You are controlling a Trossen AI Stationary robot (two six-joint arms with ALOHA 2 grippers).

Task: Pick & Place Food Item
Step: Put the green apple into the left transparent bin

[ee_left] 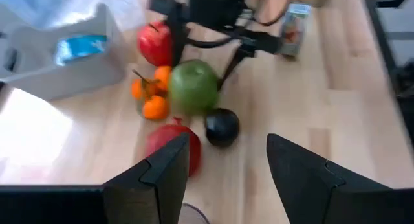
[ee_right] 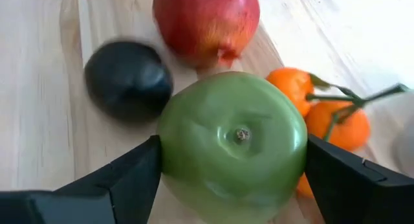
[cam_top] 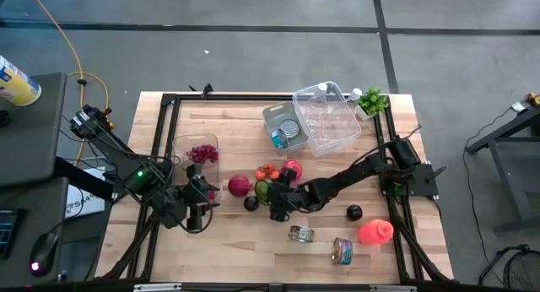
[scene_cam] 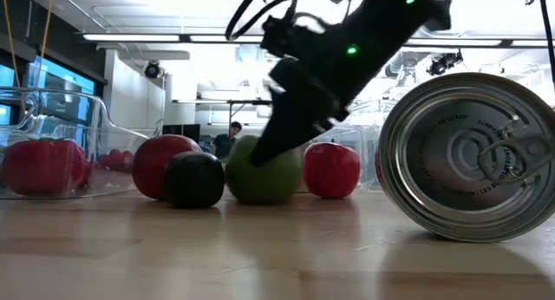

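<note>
1. The green apple (ee_right: 233, 143) is round, smooth and glossy, plain green all over, with a small brown stem dimple that faces my right wrist camera.
2. It has no real long axis. The stem end points toward my right wrist, so the apple lies tipped rather than stem-up, as far as I can tell.
3. It sits on the wooden counter (cam_top: 236, 233) near the middle, in a cluster of fruit. A dark plum (ee_right: 128, 78) lies just beside it, a red pomegranate (ee_right: 206, 20) is beyond it, and small oranges (ee_right: 323, 111) with a green stalk are on its other side.
4. My right end effector (ee_right: 233, 169) has its two dark fingers spread, one on each side of the apple, against its skin. I cannot tell whether they are squeezing it. In the low view the apple (scene_cam: 264, 170) rests on the counter with my arm coming down onto it from above.
5. My left end effector (ee_left: 226, 162) hangs above the counter with its fingers apart and nothing between them, well off to the left of the fruit, beside a clear container (cam_top: 196, 153) that has red fruit in it.
</note>
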